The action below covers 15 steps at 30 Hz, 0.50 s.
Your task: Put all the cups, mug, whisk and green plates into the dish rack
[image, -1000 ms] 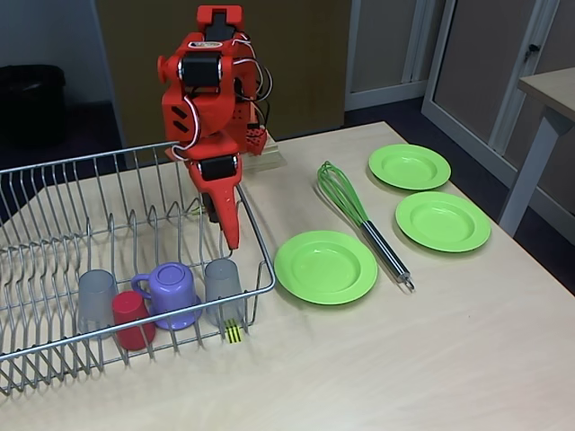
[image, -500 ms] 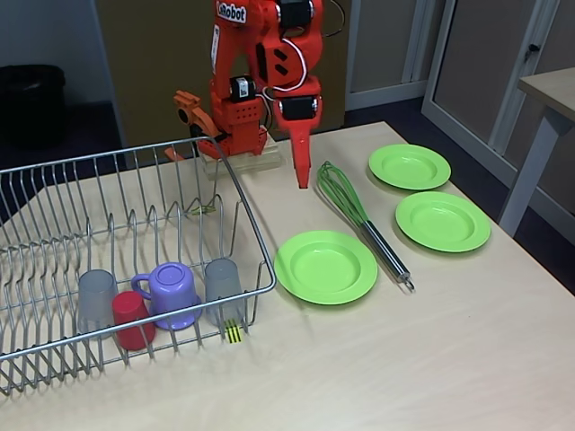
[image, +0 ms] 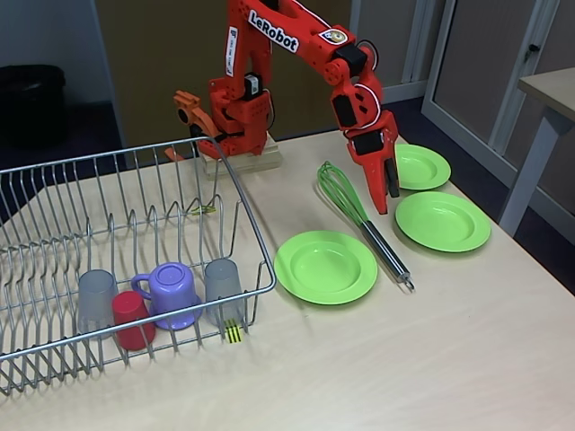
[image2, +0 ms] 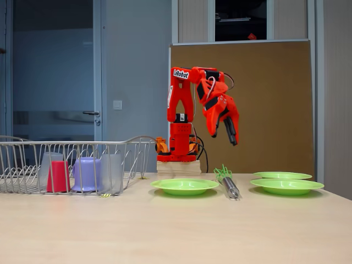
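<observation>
The dish rack (image: 54,224) is taken as the landmark. Two grey cups (image: 96,299) (image: 223,285), the red cup (image: 130,319) and the lilac mug (image: 171,293) are already stood inside it, along its near rim. Three green plates are left on the table to the rack's right in the higher fixed view: one (image: 325,266) just beside the rack, the other two (image: 443,220) (image: 411,166) well apart from it. The whisk (image: 359,220) is laid between the nearest plate and the two far ones, its long axis running away from the rack's far corner, wires toward the arm's base and handle toward the camera.

The gripper (image: 388,193) is hung above the table beyond the whisk from the rack, just beside its handle and pointing down; it is empty, and the fingers are partly spread. Half a second before, it was seen by the whisk's wires, nearer the rack; a second before, over the rack itself.
</observation>
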Each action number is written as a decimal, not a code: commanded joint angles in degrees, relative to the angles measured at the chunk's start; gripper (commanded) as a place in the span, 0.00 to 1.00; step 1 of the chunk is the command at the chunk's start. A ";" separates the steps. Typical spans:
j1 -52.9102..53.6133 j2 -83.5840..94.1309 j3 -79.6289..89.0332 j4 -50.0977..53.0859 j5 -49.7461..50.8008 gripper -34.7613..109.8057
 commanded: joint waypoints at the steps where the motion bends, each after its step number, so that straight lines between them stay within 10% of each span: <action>1: -1.58 -3.08 -4.48 -3.08 4.92 0.49; 15: -2.20 -20.48 -14.33 -8.53 19.25 0.46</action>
